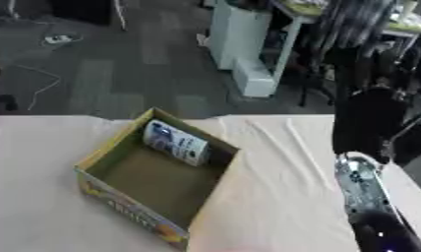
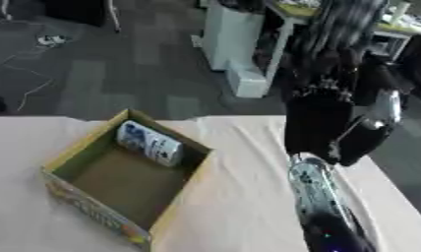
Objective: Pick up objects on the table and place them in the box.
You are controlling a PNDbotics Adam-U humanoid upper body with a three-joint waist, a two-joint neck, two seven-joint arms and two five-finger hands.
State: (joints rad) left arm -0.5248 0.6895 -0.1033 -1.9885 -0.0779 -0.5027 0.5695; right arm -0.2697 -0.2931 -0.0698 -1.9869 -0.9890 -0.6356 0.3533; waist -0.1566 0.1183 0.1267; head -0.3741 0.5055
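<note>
An open cardboard box [image 1: 92,165] with a printed front wall stands on the cloth-covered table [image 1: 274,197], left of centre. Inside it a white and blue package [image 1: 174,142] leans against the far wall. My right hand [image 2: 319,120] is black and held up above the table's right far edge, well to the right of the box. Its fingers [image 2: 334,64] point upward and nothing is in it. Its silver forearm [image 2: 313,189] comes in from the lower right. My left hand shows in neither view.
Beyond the table's far edge lies dark floor with a white cabinet [image 1: 248,44] and a desk behind it. Bare cloth lies between the box and my right arm.
</note>
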